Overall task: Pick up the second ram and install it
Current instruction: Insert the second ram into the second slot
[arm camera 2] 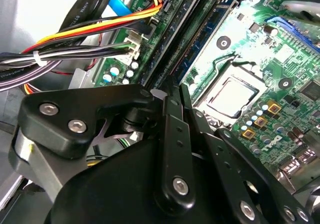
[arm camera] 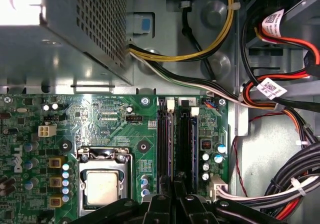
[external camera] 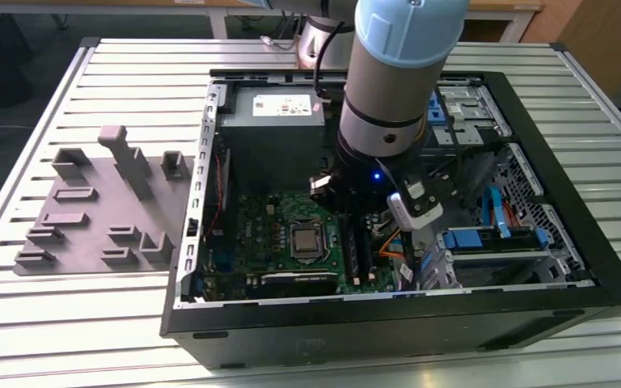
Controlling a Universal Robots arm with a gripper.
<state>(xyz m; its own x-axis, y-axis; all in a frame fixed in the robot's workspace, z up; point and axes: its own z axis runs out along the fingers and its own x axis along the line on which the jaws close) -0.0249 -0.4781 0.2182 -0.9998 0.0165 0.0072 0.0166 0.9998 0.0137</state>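
the arm [external camera: 397,81] reaches down into the open computer case [external camera: 569,267], and its gripper [arm camera: 172,196] hangs low over the motherboard [arm camera: 115,119] with the fingers pressed together; whether a thin edge is nipped between them cannot be told

directly ahead of the fingertips [arm camera 2: 169,101] run the two long black memory slots [arm camera: 165,144]. in both wrist views what looks to be the second ram [arm camera: 185,144] lies as a dark narrow strip along the slot on the gripper's far side from the cpu socket [arm camera: 102,186], its near end just under the tips. the slot on the cpu side seems to carry a stick already [arm camera 2: 205,34]. a bundle of power cables [arm camera: 280,109] lies well off to the side away from the cpu socket, clear of the slots

judged from this, the pick-up is done and the work stands at the seating step: the stick is in or on its slot, and the closed fingers are placed to bear on its top edge. seating calls for a straight, even push along the slot's line, with the end latches free to close; a tilted push could bind the stick or leave one end proud
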